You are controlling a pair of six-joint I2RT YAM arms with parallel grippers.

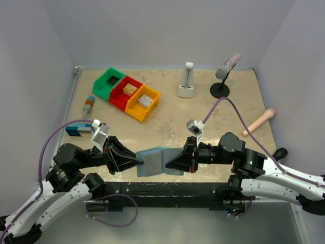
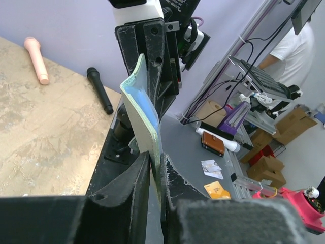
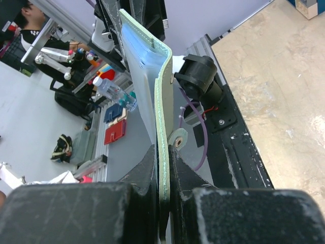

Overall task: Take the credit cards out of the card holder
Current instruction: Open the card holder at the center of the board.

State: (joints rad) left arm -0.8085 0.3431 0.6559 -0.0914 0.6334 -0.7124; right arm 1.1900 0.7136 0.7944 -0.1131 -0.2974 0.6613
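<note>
Tan table [image 1: 213, 132], both arms reach in high over its near edge. The left claw [image 1: 140, 162] and right claw [image 1: 171, 163] point at each other, tips close, with the card holder [image 1: 155, 160] stretched between them.

Card holder: light blue-teal, partly unfolded, each claw has one outer edge. The left wrist view has it edge-on, curving up and away from the fingers [image 2: 133, 193]. These are narrow and pinch the panel edge from both sides. The right wrist view has the right fingers [image 3: 144, 173] closed tight on the other panel's pale green edge. The bluish inner face is turned to the left of that view. Cannot make out separate cards in the pockets.

- Three bins in a diagonal row, well beyond the left claw, far side of the table: green [image 1: 100, 90], red [image 1: 117, 100], yellow [image 1: 134, 110].
- Tan block [image 1: 130, 89] in the red bin, grey block [image 1: 145, 101] in the yellow.
- Microphone on a round stand [image 1: 223, 76], far beyond the right claw.
- White upright gadget [image 1: 186, 82], left of the microphone.
- Beige handle [image 1: 258, 122], off to the right claw's outer side, behind it.
- Blue-and-white block [image 1: 77, 129], just beyond the left wrist.
- Small orange-grey piece [image 1: 89, 105], a little farther out.
</note>
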